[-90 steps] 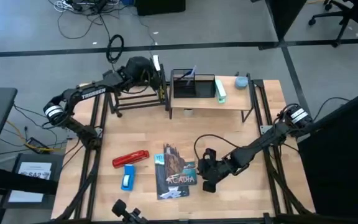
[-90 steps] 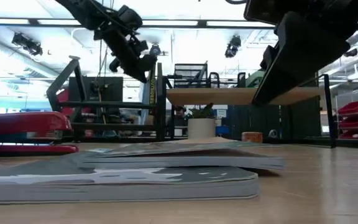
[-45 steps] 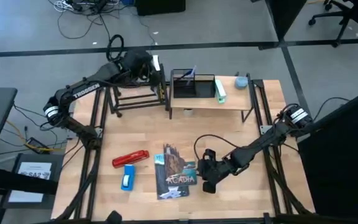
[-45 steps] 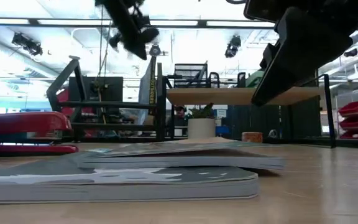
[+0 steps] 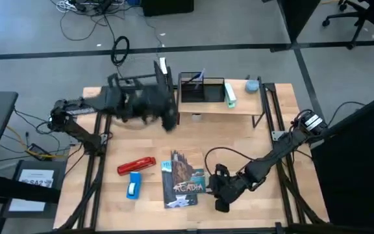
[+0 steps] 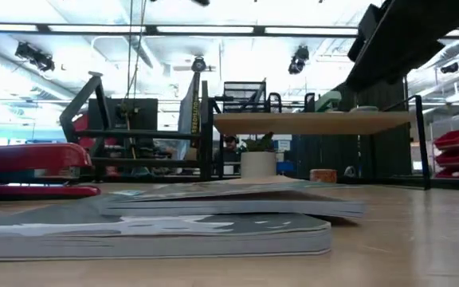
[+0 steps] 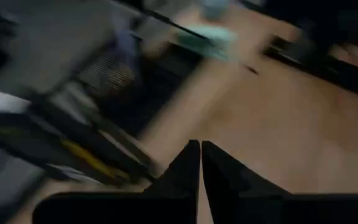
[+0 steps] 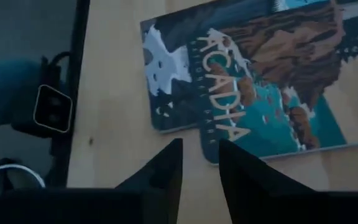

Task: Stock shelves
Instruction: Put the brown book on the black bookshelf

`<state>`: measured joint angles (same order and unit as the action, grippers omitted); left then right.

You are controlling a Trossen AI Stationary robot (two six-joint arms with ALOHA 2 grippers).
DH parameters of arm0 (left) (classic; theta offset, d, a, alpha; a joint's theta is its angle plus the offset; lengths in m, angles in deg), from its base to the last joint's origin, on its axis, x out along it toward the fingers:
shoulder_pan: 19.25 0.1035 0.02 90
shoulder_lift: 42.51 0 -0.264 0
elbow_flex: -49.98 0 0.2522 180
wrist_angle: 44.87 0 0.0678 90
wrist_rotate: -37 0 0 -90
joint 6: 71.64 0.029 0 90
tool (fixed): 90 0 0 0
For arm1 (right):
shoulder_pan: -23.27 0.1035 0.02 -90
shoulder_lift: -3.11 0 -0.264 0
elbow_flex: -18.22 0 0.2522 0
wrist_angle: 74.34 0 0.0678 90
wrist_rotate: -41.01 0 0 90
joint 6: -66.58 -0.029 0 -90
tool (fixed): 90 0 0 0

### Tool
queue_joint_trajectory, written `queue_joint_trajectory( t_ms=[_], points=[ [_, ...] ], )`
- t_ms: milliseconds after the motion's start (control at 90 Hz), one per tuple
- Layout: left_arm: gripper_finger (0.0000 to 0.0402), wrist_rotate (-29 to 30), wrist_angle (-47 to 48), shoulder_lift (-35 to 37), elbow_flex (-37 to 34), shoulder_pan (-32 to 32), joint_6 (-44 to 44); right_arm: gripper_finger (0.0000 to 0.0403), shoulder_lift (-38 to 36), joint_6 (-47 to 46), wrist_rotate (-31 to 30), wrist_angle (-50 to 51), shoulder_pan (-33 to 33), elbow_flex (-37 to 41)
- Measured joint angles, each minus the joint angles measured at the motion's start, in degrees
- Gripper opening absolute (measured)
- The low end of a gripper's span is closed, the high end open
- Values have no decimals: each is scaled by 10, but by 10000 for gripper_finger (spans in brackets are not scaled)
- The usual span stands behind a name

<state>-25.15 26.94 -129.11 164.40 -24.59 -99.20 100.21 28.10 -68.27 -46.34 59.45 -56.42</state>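
On the table (image 5: 239, 140), you are looking at two shelves along the far edge: the wood-topped shelf (image 5: 219, 107), carrying a black mesh organizer (image 5: 201, 90), a green item (image 5: 230, 95) and a small blue object (image 5: 252, 85), and just beside it the black tube-frame rack (image 5: 141, 97), holding one upright book (image 5: 162, 73) at its end. The left arm is blurring across that rack; the left gripper (image 7: 200, 163) is showing its jaws pressed together with nothing between them. Near the front, the two Acadia books (image 5: 184, 179) are lying flat, one overlapping the other, with the red stapler (image 5: 136, 166) and the blue item (image 5: 134, 185) near them. The right gripper (image 8: 197, 168) is hovering just beside the books' near corner, jaws slightly parted and empty

Judgement on step: you are lining up a pick of a book, with most of the stock not yet shelved

Risks:
- books are flat and thin, so fingers may be skating over the cover, or pushing the stack instead of getting under an edge
- overlap may be dragging both books together
- left arm moving fast near the rack could be clipping the frame or toppling the upright book
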Motion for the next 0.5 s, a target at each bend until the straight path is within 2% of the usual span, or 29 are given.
queue_joint_trajectory(
  t_ms=[122, 289, 411, 500],
  points=[
    [0, 46, 1, -51, 0, -98, -100, 75, 0, -9, 12, 52, -1, 0],
    [0, 52, -2, -152, 0, -185, -266, 79, 0, -54, 30, 42, -10, 7],
    [1, 34, 6, -235, -1, -216, -351, 98, 0, -68, 49, 10, -32, 31],
    [8, -2, 45, -278, -1, -226, -415, 122, 0, -79, 77, -22, -47, 53]
  ],
)
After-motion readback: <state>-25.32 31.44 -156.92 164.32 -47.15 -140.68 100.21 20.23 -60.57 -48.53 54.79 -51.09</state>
